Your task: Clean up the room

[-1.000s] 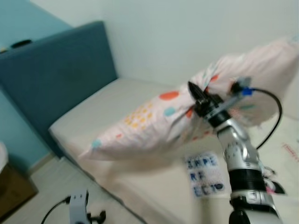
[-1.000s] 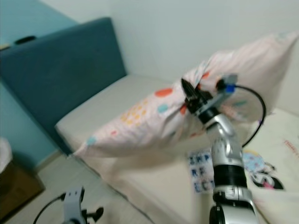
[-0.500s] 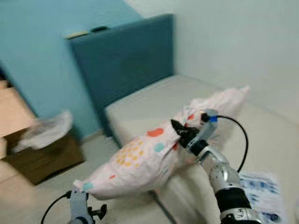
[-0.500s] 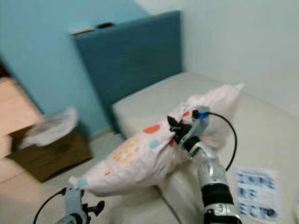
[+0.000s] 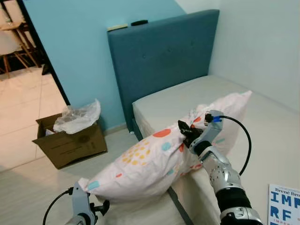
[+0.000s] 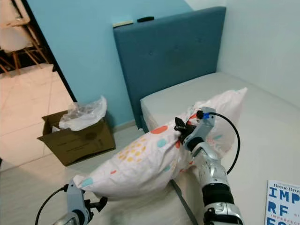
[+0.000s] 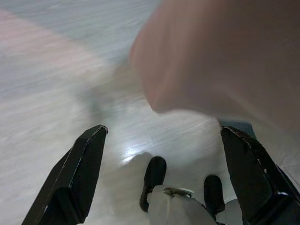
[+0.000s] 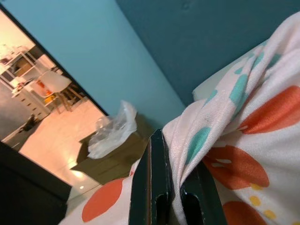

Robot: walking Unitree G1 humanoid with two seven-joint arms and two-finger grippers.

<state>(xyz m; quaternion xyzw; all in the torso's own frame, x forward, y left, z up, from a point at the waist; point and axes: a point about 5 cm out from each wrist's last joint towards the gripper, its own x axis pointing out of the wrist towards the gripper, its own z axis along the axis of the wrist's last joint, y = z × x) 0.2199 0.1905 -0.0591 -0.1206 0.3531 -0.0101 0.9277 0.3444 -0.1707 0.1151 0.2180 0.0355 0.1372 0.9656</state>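
A long white pillow (image 5: 154, 161) with orange, teal and yellow dots hangs across the bed's near corner, one end over the floor. My right gripper (image 5: 184, 130) is shut on a bunched fold at the pillow's middle; the pinched cloth (image 8: 180, 154) runs between the fingers (image 8: 151, 187) in the right wrist view. The bed (image 5: 187, 96) has a bare beige mattress and a dark blue headboard (image 5: 164, 51). My left gripper (image 7: 159, 173) hangs low over the floor with its fingers (image 7: 75, 178) spread wide and open, the pillow's end (image 7: 220, 61) above it.
A cardboard box (image 5: 70, 143) holding a clear plastic bag (image 5: 77, 117) stands on the floor left of the bed by the blue wall. A blue-lettered book (image 5: 283, 206) lies on the mattress at the lower right. A doorway opens at the far left.
The camera has swung left, bringing the whole box and the doorway into view. The pillow, held higher a second ago, now hangs lower across the bed corner in my right gripper.
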